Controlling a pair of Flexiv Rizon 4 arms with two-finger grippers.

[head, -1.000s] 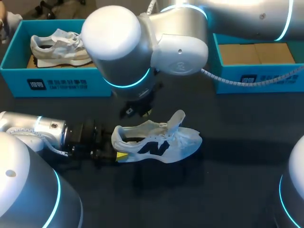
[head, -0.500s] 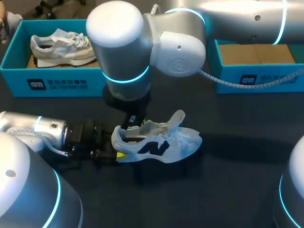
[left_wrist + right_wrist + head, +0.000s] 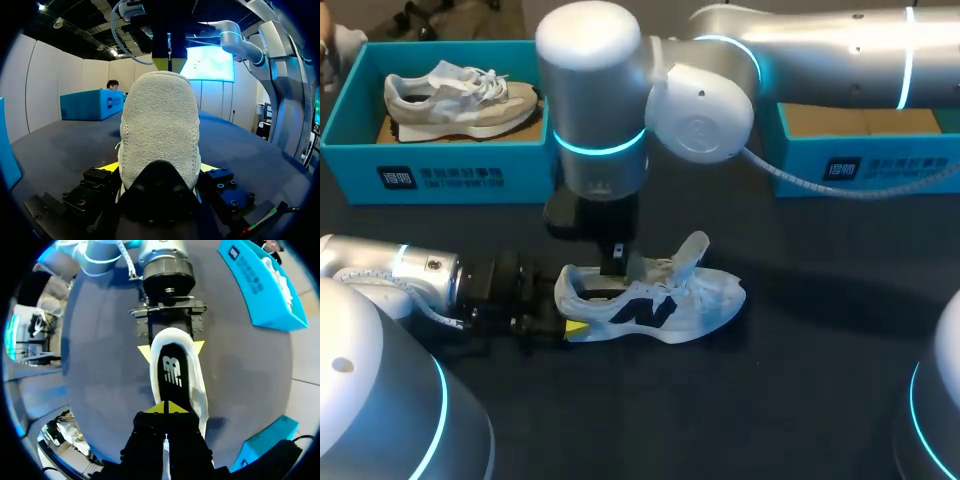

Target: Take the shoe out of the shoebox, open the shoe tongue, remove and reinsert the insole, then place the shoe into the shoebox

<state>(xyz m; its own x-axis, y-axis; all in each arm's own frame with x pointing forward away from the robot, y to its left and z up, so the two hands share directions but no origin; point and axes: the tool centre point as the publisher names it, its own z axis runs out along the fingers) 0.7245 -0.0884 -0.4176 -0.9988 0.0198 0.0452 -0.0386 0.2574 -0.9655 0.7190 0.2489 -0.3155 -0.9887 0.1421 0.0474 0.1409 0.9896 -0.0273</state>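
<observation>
The right arm has turned and lowered, so the right gripper [image 3: 165,407] now dips into the shoe [image 3: 660,295], its fingers pressed together just above the insole [image 3: 172,372]. The left gripper [image 3: 159,167] clamps the heel from both sides. The shoe lies out on the table [image 3: 800,400] with its tongue [image 3: 693,250] raised. I'd judge that pulling the insole, refitting it and returning the shoe to the shoebox [image 3: 880,172] all remain.
</observation>
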